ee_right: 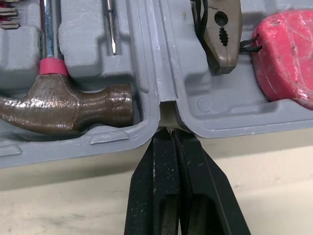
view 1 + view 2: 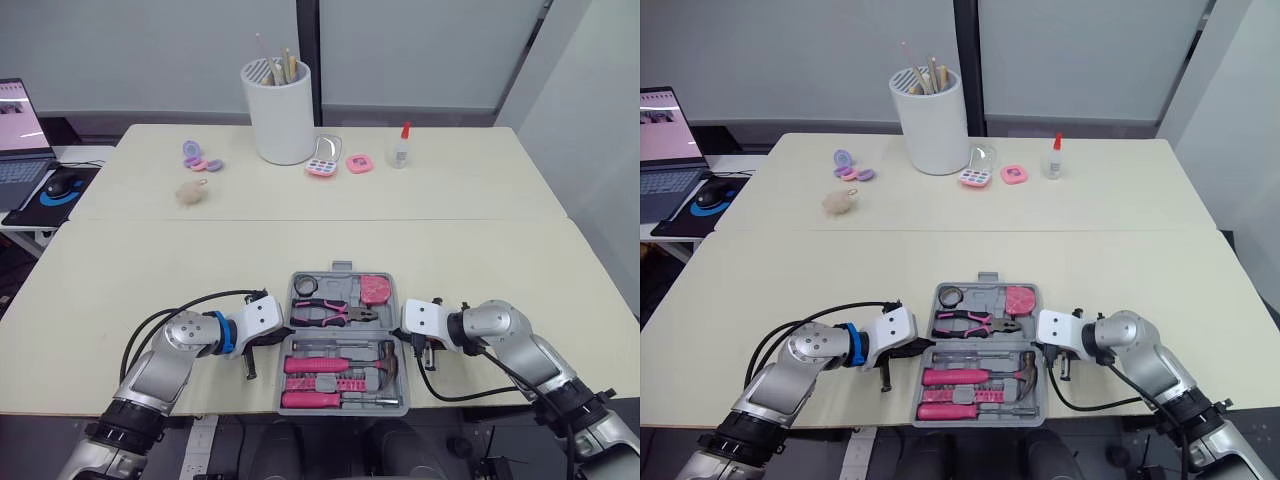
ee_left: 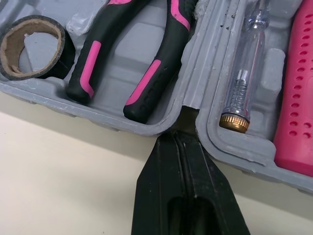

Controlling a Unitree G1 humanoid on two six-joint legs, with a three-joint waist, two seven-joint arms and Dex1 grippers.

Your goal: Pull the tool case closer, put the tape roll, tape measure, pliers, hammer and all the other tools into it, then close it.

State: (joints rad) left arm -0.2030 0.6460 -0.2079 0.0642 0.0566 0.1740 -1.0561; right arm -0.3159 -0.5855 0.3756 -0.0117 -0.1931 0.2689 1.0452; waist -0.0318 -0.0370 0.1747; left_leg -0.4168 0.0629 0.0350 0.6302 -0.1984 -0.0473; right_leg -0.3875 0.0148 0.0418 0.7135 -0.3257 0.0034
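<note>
The pale table (image 2: pixel 330 250) carries the open tool case (image 2: pixel 342 268) at six o'clock. It looks like stiff grey plastic, likely hefty with the hammer (image 1: pixel 63 105), pliers (image 2: pixel 330 312), tape measure (image 2: pixel 376 289) and tape roll (image 2: pixel 304 286) aboard. The left gripper (image 3: pixel 177 139) at nine and the right gripper (image 1: pixel 168 134) at three are clenched on nothing, tips at the hinge notches. I'd lift the twelve o'clock rim.

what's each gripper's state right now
Left gripper: shut, empty, tips at the tool case hinge.
Right gripper: shut, empty, tips at the hinge's other end.
</note>
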